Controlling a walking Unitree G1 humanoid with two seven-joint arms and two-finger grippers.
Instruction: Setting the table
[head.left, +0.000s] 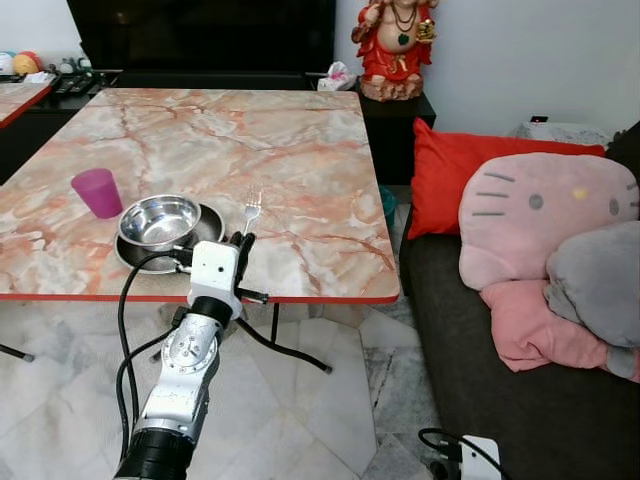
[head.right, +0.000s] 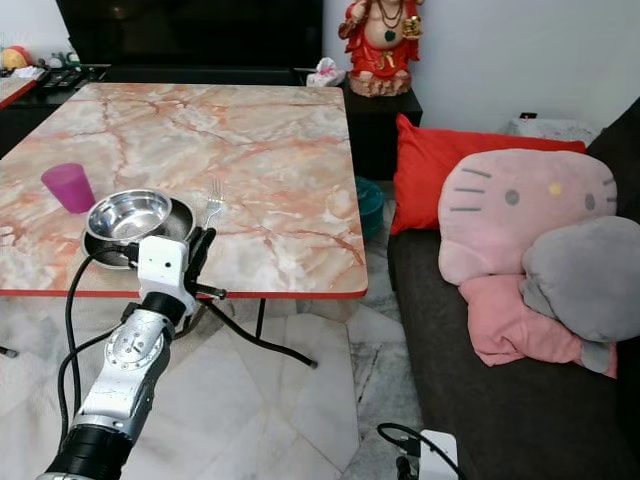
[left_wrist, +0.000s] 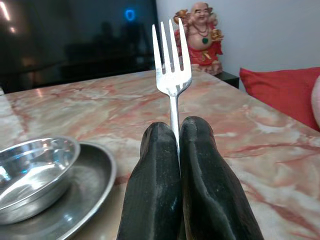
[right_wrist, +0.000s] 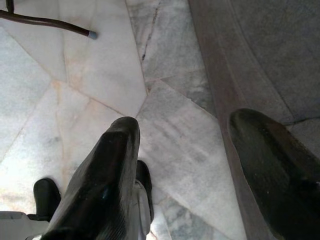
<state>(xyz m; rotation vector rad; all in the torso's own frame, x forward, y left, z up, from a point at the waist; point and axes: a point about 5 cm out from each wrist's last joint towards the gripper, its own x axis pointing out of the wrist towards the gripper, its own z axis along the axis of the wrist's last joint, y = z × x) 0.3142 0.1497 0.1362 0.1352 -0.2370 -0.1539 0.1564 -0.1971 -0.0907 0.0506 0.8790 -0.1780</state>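
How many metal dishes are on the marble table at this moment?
2. A steel bowl sits inside a shallow steel plate near the table's front edge, beside the purple cup. The left gripper holds a fork just right of them.

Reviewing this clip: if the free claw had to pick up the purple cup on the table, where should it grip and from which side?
Probably across the purple cup's side wall, one finger on each side, coming in level from the table's near edge. It stands upright, mouth up, with bare marble in front. The steel bowl and plate sit close on its right, where the left claw holds the fork.
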